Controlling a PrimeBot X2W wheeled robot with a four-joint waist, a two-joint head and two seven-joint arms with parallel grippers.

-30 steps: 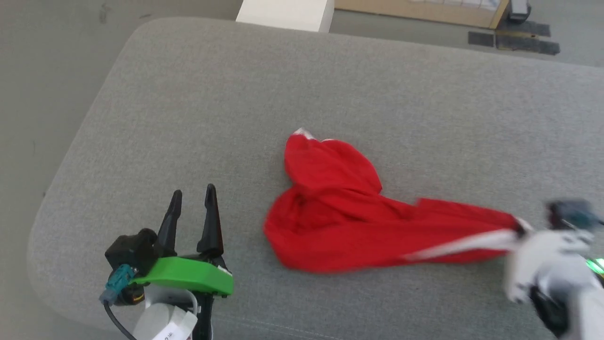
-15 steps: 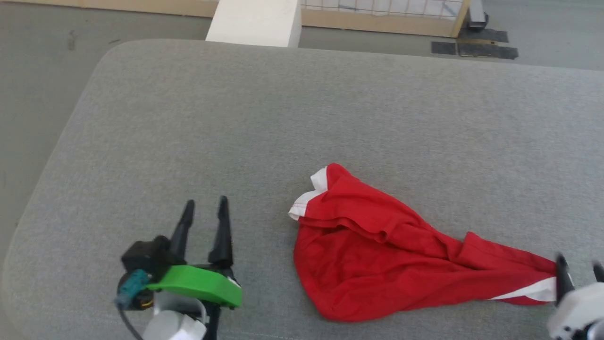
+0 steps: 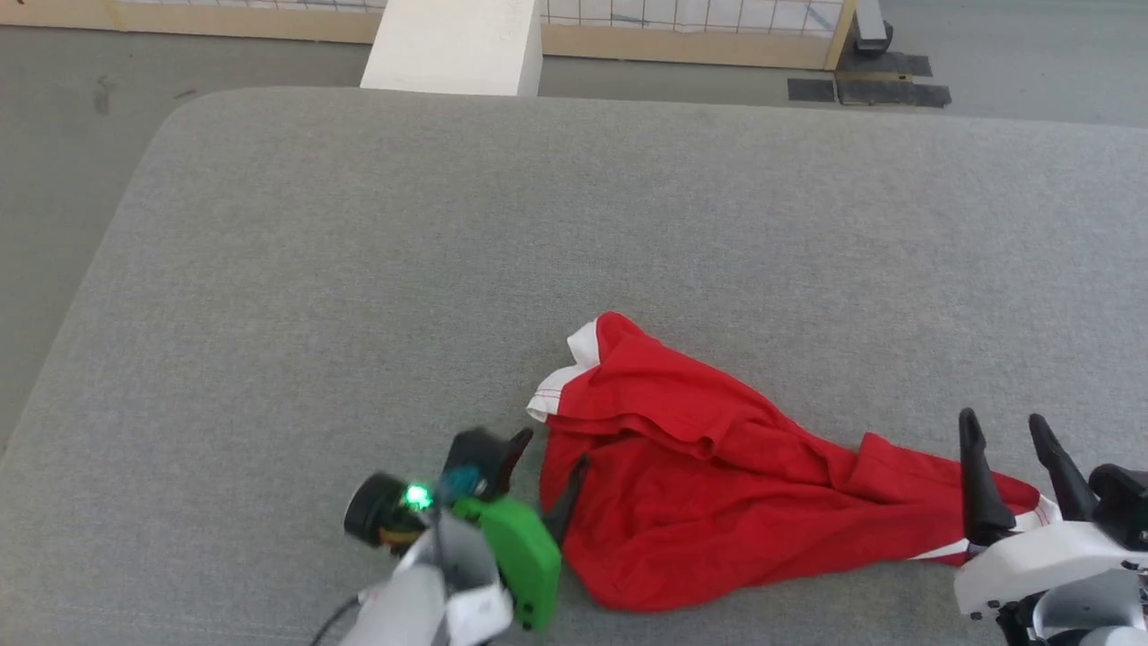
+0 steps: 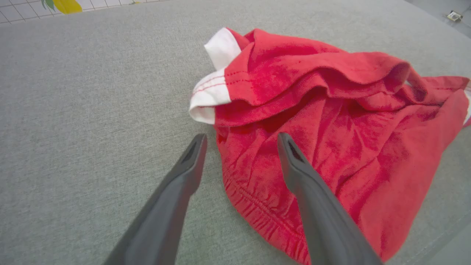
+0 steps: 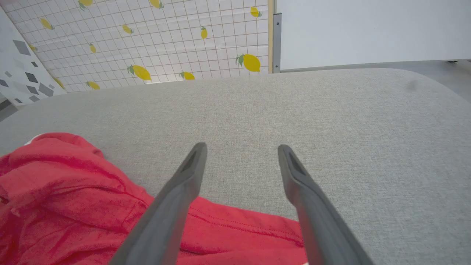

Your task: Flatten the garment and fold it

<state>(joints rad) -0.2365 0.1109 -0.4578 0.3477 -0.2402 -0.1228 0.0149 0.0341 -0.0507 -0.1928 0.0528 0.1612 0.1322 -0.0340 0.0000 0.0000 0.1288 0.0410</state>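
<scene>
The garment, bright red with white trim, lies crumpled on the grey cushion, stretched toward the lower right. Its white-edged corner points up and left. My left gripper is open, tilted to the right, its fingers straddling the garment's left gathered edge; one fingertip is over red cloth, the other over bare cushion. My right gripper is open at the garment's right end, holding nothing; red cloth lies beneath and left of its fingers.
The cushion's rounded left edge drops to a grey floor. Beyond the far edge stand a white block, a wooden-framed tiled panel and black mats. A lemon-patterned tiled wall shows in the right wrist view.
The right gripper opened and let go of the garment's striped end, which settled on the cushion. The left gripper swung right to the garment's left edge. The camera also shifted.
</scene>
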